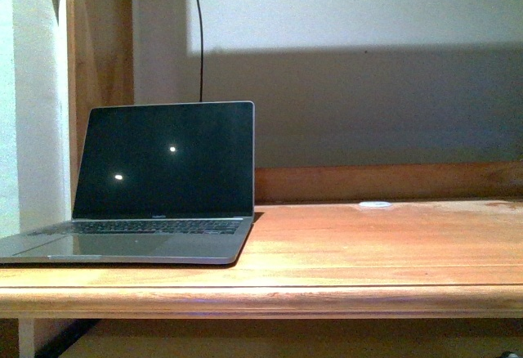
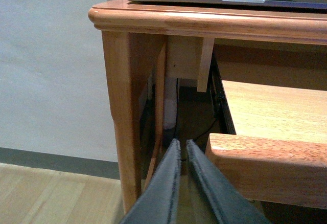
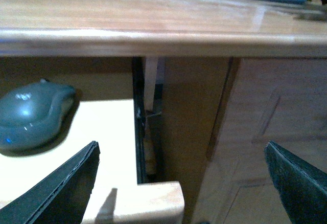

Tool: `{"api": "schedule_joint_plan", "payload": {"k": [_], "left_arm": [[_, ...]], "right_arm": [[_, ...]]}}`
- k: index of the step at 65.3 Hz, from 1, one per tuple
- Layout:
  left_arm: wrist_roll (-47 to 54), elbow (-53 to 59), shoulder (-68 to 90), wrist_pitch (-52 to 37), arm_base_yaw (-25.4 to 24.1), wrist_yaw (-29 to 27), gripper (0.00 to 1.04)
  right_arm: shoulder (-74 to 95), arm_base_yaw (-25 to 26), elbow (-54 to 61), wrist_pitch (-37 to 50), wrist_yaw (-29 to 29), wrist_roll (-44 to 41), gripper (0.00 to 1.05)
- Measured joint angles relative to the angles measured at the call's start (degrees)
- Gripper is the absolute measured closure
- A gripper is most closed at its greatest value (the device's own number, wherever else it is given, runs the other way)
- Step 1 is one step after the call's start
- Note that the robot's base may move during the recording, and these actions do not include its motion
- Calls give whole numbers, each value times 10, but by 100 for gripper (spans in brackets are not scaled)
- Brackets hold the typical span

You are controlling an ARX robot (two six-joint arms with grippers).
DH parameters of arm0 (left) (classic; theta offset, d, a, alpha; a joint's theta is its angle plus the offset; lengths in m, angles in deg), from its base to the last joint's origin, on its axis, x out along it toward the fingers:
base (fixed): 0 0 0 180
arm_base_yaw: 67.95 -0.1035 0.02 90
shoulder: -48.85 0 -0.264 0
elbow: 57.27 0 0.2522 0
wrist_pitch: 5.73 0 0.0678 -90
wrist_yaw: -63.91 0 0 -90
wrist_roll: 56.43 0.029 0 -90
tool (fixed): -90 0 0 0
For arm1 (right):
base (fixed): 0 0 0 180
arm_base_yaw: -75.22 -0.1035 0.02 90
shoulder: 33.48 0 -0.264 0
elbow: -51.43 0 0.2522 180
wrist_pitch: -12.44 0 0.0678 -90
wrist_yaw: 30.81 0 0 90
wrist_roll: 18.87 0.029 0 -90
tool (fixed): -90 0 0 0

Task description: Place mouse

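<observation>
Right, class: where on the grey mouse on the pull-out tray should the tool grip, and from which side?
Probably across the long flanks of the mouse, at mid-body: its domed top offers no hold. Come low from the open front of the tray, because the desktop overhangs it and blocks a descent from above.

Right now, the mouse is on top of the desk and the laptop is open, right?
Not quite. The laptop is open, but the mouse is not on the desk top. It lies on the pull-out shelf just under it, as the right wrist view shows.
</observation>
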Motion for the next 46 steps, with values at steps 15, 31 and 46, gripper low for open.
{"api": "schedule_joint_plan", "payload": {"k": [15, 31, 46], "left_arm": [[0, 0, 0, 0, 0, 0, 44], [0, 0, 0, 0, 0, 0, 7], [0, 0, 0, 0, 0, 0, 8]], "right_arm": [[90, -119, -83, 32, -77, -29, 7], [299, -212, -149, 95, -99, -42, 7], [469, -203, -206, 143, -109, -41, 7]]}}
